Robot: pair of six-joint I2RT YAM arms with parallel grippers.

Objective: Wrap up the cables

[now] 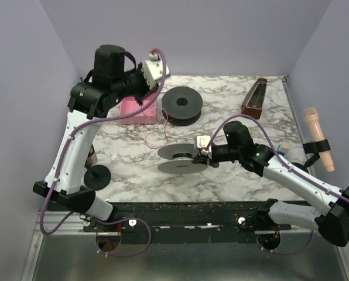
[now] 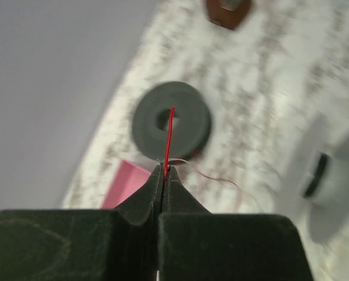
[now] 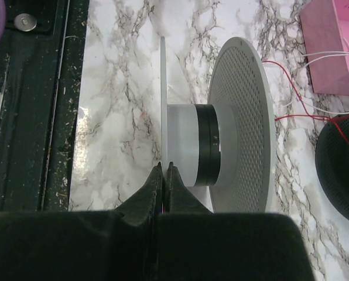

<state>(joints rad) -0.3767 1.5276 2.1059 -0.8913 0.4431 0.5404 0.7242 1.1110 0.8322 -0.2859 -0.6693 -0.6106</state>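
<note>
From above, a marbled tabletop (image 1: pixel 245 126) sits between plain lilac walls. The black spool (image 1: pixel 182 104) lies toward the back, with a pink box (image 1: pixel 138 111) just left of it. A white spool (image 1: pixel 183 159) lies on its side nearer than the black spool, and the cables (image 1: pixel 157 137) trail between the two as thin red thread. The left gripper (image 1: pixel 146 93) hangs above the box; the right gripper (image 1: pixel 206 153) is at the white spool. The left wrist view shows one grip: the left gripper (image 2: pixel 164 172) is pinched shut on a red cable (image 2: pixel 169 134), which rises in front of the black spool (image 2: pixel 171 121). The right wrist view shows the right gripper (image 3: pixel 163 170) closed on the white spool's (image 3: pixel 239 117) thin near flange. Red cables (image 3: pixel 280 70) run between the black spool (image 3: pixel 338 164) and the box (image 3: pixel 338 41), whose inside stays hidden.
</note>
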